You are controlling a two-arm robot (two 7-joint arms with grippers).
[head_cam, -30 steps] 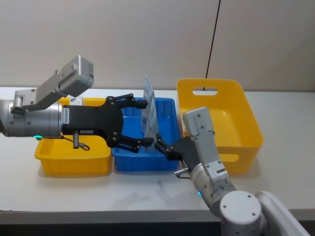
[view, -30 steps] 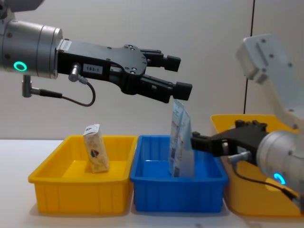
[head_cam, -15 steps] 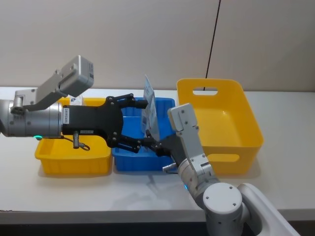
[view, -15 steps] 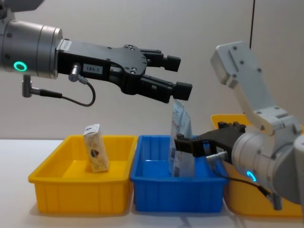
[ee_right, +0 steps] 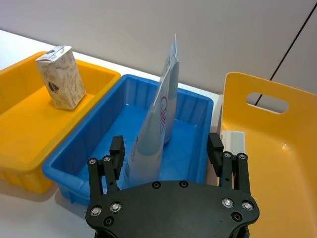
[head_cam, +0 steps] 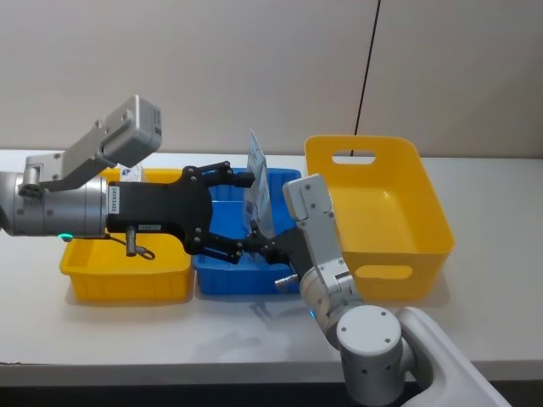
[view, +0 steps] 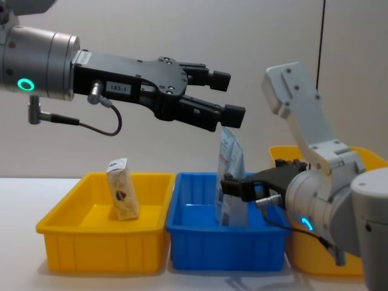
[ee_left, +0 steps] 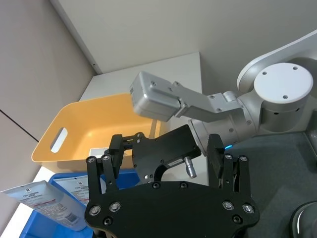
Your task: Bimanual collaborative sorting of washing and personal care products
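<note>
Two tall pale-blue-and-white pouches with red print stand upright in the blue bin. In the chest view my left gripper hangs open just above the pouches' tops. It also appears in the head view, left gripper, beside the pouches. My right gripper is open at the bin's near right side, its fingers either side of the front pouch without touching it. In the chest view the right gripper is level with the pouches' lower half. A small cream pack stands in the left yellow bin.
A large yellow handled basket sits right of the blue bin, with a small white box inside it. The three containers stand side by side on the white table. A thin dark seam runs down the wall behind.
My right arm has swung left, bringing its open gripper from the basket side up to the pouches in the blue bin. The left gripper and the pouches have stayed in place.
</note>
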